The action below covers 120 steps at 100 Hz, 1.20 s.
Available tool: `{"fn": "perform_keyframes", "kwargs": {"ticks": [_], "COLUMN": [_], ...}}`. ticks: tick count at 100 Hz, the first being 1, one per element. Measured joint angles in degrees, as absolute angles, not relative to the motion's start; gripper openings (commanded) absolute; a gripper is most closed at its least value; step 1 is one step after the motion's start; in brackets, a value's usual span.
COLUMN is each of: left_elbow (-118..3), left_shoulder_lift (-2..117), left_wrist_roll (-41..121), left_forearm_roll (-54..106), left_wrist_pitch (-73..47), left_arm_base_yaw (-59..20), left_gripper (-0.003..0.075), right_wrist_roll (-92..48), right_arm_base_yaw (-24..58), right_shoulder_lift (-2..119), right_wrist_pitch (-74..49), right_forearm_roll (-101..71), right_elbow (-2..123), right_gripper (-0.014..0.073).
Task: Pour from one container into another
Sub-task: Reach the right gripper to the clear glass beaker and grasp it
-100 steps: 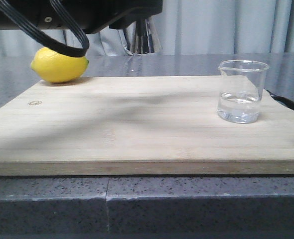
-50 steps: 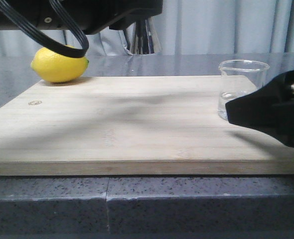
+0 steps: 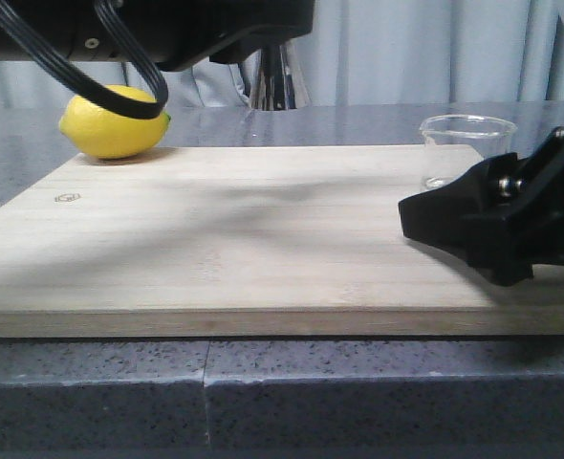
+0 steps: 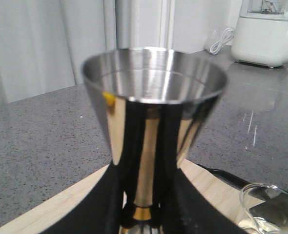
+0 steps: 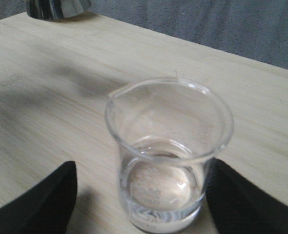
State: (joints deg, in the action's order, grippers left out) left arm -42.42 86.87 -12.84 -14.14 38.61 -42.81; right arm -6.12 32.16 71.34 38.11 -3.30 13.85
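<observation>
On a pale wooden cutting board (image 3: 244,229) before grey curtains (image 3: 435,48), the right gripper (image 5: 141,195) straddles the glass beaker (image 5: 166,151), jaws wide; the left gripper (image 4: 144,214) clamps the steel jigger (image 4: 154,122).

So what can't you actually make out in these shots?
- Beaker: front view, lower half hidden behind the right gripper; its water shows clearly only in the right wrist view.
- Jigger: left wrist view, its base is cut off by the edge; front view shows only one cup, below the left gripper.
- Left gripper: fingertips out of frame in the front view, so its grip shows only in the left wrist view.
- Lemon: partly crossed by cables.
</observation>
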Motion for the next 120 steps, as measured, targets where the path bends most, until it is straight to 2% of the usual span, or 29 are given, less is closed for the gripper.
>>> {"fn": "perform_keyframes", "kwargs": {"ticks": [52, 71, 120], "left_elbow": [-42.42, -42.42, -42.42], "left_shoulder_lift": [86.87, 86.87, 86.87], "left_wrist_roll": [-12.84, -12.84, -12.84], "left_forearm_roll": [-14.28, -14.34, -14.47], "left_wrist_pitch": [38.61, 38.53, 37.23], "left_arm_base_yaw": [-42.81, -42.81, -42.81], "left_gripper": [-0.0019, -0.0019, -0.0019], "right_wrist_roll": [-7.65, -7.77, -7.77], "right_arm_base_yaw": [32.16, 32.16, 32.16], "right_shoulder_lift": [78.29, 79.12, 79.21], "right_wrist_pitch": [48.17, 51.09, 51.68], "right_forearm_roll": [-3.51, -3.72, -4.09], "right_elbow": [13.96, 13.96, 13.96], "right_gripper": [0.0493, 0.0372, 0.0157]}}
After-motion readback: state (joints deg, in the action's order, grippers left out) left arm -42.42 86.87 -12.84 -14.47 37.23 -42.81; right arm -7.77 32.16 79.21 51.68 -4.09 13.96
